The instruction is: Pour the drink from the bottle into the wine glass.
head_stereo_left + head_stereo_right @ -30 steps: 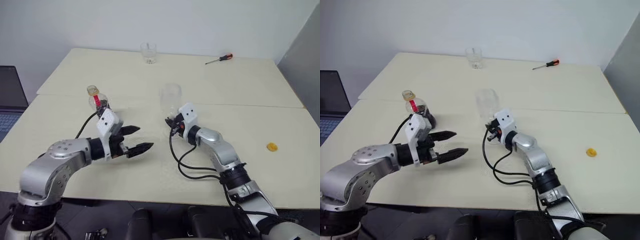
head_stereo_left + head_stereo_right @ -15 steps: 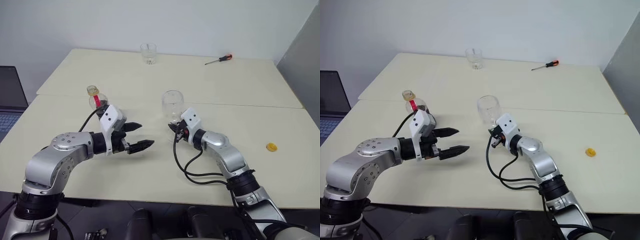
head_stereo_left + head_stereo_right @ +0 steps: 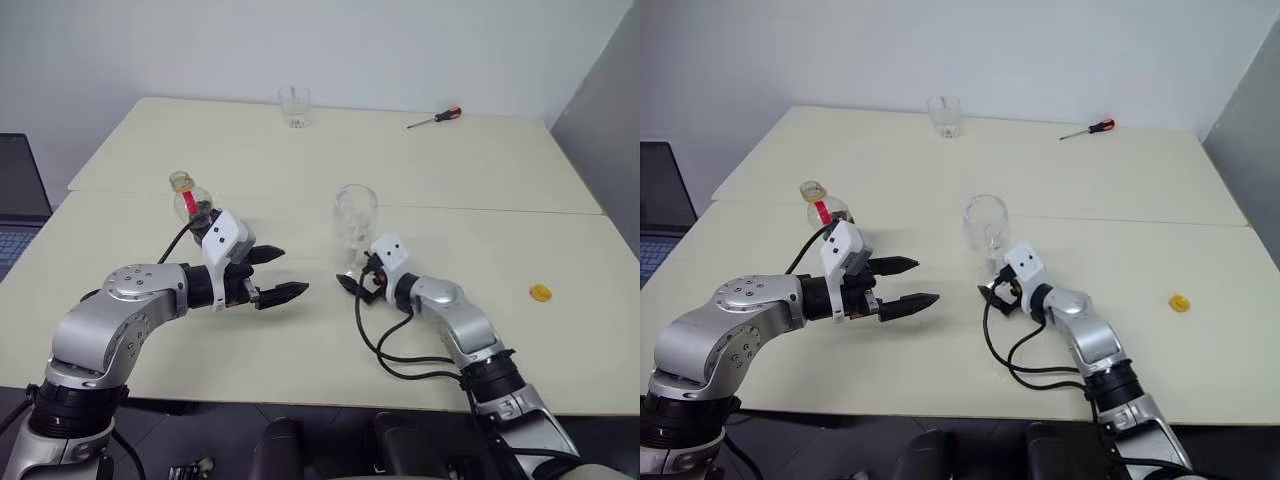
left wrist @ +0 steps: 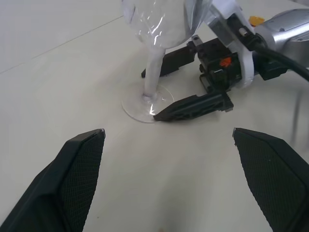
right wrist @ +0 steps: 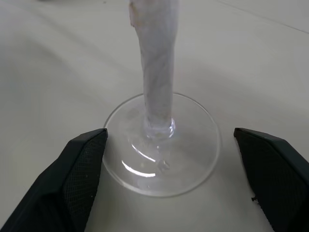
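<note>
Wine glass (image 3: 355, 225) stood upright near table (image 3: 480, 180) centre, foot flat on surface, bowl empty. Right gripper (image 3: 353, 283) spread wide at glass foot, one finger (image 4: 193, 107) either side of stem, not clamping. Bottle (image 3: 192, 203) upright toward left edge, uncapped, about half full of dark drink. Left gripper (image 3: 278, 273) just beside bottle, spread wide, holding nothing, pointed toward glass. Tumbler (image 3: 294, 105) and screwdriver (image 3: 435, 118) near far edge. Yellow cap (image 3: 541, 293) toward right edge.

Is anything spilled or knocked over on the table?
No spills, nothing knocked over. The wine glass stands upright and the bottle is upright with its top off. One oddity: a small yellow cap lies far off by itself, and a screwdriver rests at the back.
</note>
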Tool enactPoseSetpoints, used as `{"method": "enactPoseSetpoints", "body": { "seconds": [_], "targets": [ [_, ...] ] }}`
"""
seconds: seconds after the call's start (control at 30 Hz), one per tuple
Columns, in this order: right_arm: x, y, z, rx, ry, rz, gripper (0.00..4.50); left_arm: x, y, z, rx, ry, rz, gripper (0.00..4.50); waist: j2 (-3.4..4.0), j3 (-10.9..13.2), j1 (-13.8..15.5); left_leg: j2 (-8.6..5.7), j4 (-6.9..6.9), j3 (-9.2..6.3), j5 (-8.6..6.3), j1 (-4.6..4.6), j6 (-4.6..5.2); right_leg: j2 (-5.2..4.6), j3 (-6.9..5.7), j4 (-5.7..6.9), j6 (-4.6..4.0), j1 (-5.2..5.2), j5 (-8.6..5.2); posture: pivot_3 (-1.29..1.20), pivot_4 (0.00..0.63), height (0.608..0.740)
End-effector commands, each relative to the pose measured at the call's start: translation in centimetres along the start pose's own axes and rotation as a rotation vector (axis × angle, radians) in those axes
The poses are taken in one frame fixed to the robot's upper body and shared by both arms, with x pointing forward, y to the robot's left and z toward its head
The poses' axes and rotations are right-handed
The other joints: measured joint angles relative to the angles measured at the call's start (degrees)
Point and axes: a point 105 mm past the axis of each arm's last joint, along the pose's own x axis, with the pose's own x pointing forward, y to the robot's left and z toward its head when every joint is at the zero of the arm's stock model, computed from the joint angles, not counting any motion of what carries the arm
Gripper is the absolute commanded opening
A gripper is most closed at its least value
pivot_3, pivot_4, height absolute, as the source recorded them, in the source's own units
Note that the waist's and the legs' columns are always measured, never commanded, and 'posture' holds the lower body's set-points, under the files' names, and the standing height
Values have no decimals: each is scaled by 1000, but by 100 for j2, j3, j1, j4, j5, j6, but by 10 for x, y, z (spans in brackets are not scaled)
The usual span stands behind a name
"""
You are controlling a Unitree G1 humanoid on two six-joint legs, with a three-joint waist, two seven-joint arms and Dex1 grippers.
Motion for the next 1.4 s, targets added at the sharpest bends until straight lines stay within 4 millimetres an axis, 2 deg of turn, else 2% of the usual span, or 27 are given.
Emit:
{"method": "enactPoseSetpoints", "body": {
  "seconds": [0.03, 0.13, 0.27, 0.33, 0.4, 0.47, 0.53, 0.63, 0.7, 0.77, 0.93, 1.1, 1.4],
  "targets": [
    [-25, 5, 38, -79, -110, 66, 4479, -10, 10, -2, -10, -30, 60, 4500, 2, 1, 2, 0, 0, 1, 0, 0, 0, 0, 0, 0, 0, 0, 0, 0, 150, 740],
    [-46, 9, 49, -125, -106, 121, 4479, -18, 17, -7, -47, -80, 128, 4500, 2, 1, -2, 2, 0, 1, 0, -1, 0, 0, -1, -1, 6, -2, -3, 0, 150, 740],
    [-89, 6, 60, -213, -24, 198, 4479, -36, 29, -27, -137, -147, 293, 4500, 3, 2, 9, 1, -2, -1, 0, -2, 0, -6, 2, -3, 4, -1, -3, 0, 150, 740],
    [-119, -2, 72, -216, 12, 243, 4479, -48, 32, -46, -182, -186, 402, 4500, 3, 3, 8, 1, 1, -4, 0, -2, 0, -10, 3, -6, 5, 2, -4, 0, 150, 740],
    [-140, -8, 87, -180, 14, 265, 4479, -58, 34, -58, -239, -235, 488, 4500, 1, 4, 8, 1, -1, -1, -1, 0, 1, -19, 6, -5, 3, 5, -3, 0, 150, 740],
    [-154, -17, 116, -165, -55, 256, 4479, -67, 39, -68, -218, -244, 589, 4500, -3, 5, 3, 2, 2, -4, -1, 0, 1, -20, 11, -6, 3, 5, -3, 0, 150, 740],
    [-163, -22, 145, -197, -117, 244, 4479, -79, 49, -77, -121, -224, 724, 4500, -1, 6, 1, 1, 3, -7, -1, 1, 1, -19, 12, -5, 4, 4, -4, 0, 150, 740],
    [-163, -16, 185, -323, -192, 246, 4479, -81, 56, -76, -40, -228, 779, 4500, -2, 5, 1, 2, -4, -6, -1, 4, 2, -12, 13, -6, -3, 3, -5, 0, 150, 740],
    [-160, -6, 203, -360, -238, 282, 4479, -83, 64, -67, -15, -256, 806, 4500, -2, 5, 5, 2, -9, -4, -1, 3, 2, -11, 13, -7, -11, -1, -6, 0, 150, 740],
    [-155, 2, 213, -377, -247, 309, 4479, -85, 73, -61, 5, -276, 845, 4500, -3, 4, 13, 3, -10, -3, -1, 1, 2, -11, 12, -7, -14, -3, -5, 0, 150, 740],
    [-135, 5, 230, -355, -266, 310, 4479, -79, 90, -47, 38, -310, 909, 4500, -4, 4, 13, -1, -2, 6, -1, -5, 2, -16, 12, -8, -23, -3, 7, 0, 150, 740],
    [-124, 14, 230, -347, -248, 349, 4479, -64, 99, -33, 46, -342, 908, 4500, -4, 4, 25, 0, 0, 2, -1, -8, 2, -15, 6, -7, -20, -2, 9, 0, 150, 740],
    [-123, 20, 226, -355, -237, 384, 4479, -41, 117, -32, 60, -351, 899, 4500, -4, 4, 20, 1, 0, 1, -1, -9, 2, -11, -6, -3, -19, -3, 10, 0, 150, 740]
  ]
}}
